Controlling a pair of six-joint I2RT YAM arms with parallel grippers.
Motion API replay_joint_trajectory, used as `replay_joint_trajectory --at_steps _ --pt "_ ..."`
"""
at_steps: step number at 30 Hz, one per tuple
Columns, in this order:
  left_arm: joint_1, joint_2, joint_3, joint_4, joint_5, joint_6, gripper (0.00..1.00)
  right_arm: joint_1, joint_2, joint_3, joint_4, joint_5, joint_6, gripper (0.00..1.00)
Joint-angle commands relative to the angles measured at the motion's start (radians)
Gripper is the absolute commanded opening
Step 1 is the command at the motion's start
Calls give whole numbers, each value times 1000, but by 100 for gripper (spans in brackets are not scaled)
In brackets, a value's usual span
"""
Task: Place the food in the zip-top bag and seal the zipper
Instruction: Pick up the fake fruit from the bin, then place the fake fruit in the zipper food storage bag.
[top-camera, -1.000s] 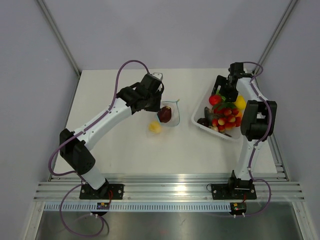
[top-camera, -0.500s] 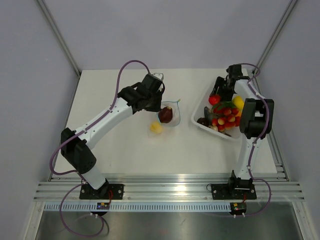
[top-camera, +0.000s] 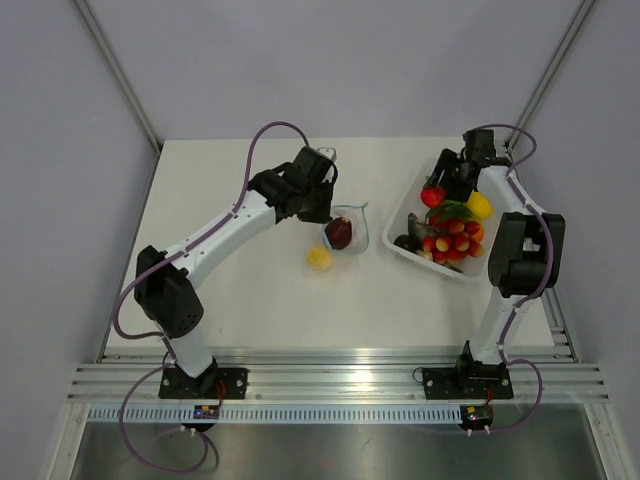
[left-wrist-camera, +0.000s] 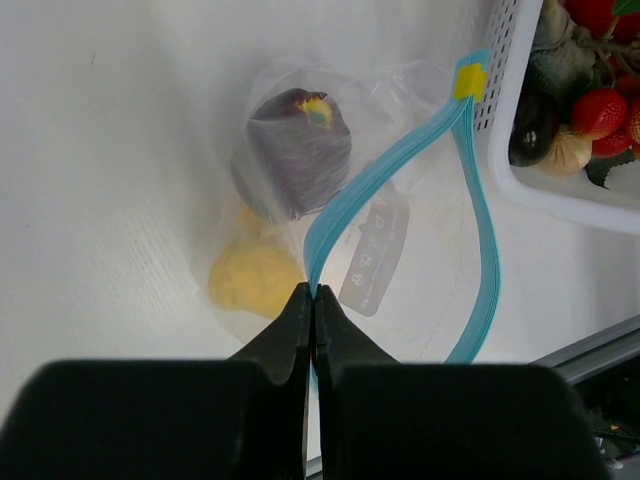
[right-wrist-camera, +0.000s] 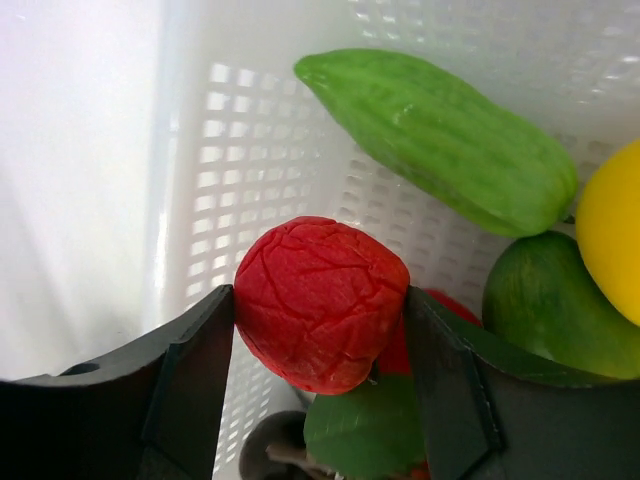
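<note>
The clear zip-top bag (top-camera: 347, 232) lies mid-table with its mouth open. Its blue-teal zipper (left-wrist-camera: 395, 165) loops toward the basket. A dark maroon fruit (left-wrist-camera: 293, 152) and a yellow piece (left-wrist-camera: 250, 280) sit inside the bag; both also show in the top view, the maroon one (top-camera: 339, 232) and the yellow one (top-camera: 319, 257). My left gripper (left-wrist-camera: 312, 298) is shut on the zipper strip at the bag's near edge. My right gripper (right-wrist-camera: 320, 310) is shut on a wrinkled red fruit (right-wrist-camera: 320, 302) over the white basket (top-camera: 400, 225), also seen from above (top-camera: 433, 195).
The white perforated basket (right-wrist-camera: 260, 170) holds a green cucumber-like piece (right-wrist-camera: 440, 135), a yellow piece (right-wrist-camera: 612, 245), a green round fruit (right-wrist-camera: 545, 300), strawberries (top-camera: 455, 240) and dark items. The basket's corner lies close to the bag's zipper end (left-wrist-camera: 520, 150).
My left gripper has shifted right with the bag's zipper edge, dragging the bag toward the basket. My right gripper has risen slightly with the red fruit.
</note>
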Motion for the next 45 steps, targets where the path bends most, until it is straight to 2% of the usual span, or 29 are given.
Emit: replay_joint_trajectory --at_steps 1,9,15,19,22,24,33,40,41,43,45 --pt "6 43 68 70 80 -21 0 -5 -138 -21 38 33 24 38" --pt "6 116 125 110 154 -59 0 -4 -289 -104 6 33 61 36" --pt "6 145 120 125 184 -54 0 -2 -480 -224 -6 -25 95 36" --pt "6 152 123 133 194 -61 0 45 -597 -268 -42 -33 90 36" --pt "6 147 123 131 192 -58 0 165 -652 -276 -63 10 100 36" --pt "6 141 114 133 190 -58 0 263 -663 -268 -83 56 106 36" --pt "6 104 56 144 184 -59 0 473 -602 -276 -36 85 167 36" --pt "6 76 20 151 181 -65 0 554 -521 -270 -6 119 186 38" --pt "6 72 19 153 181 -65 0 556 -511 -270 -2 119 184 41" --pt "6 67 11 156 181 -67 0 562 -482 -258 -14 119 178 67" --pt "6 60 8 156 180 -67 0 565 -475 -247 -34 128 173 82"
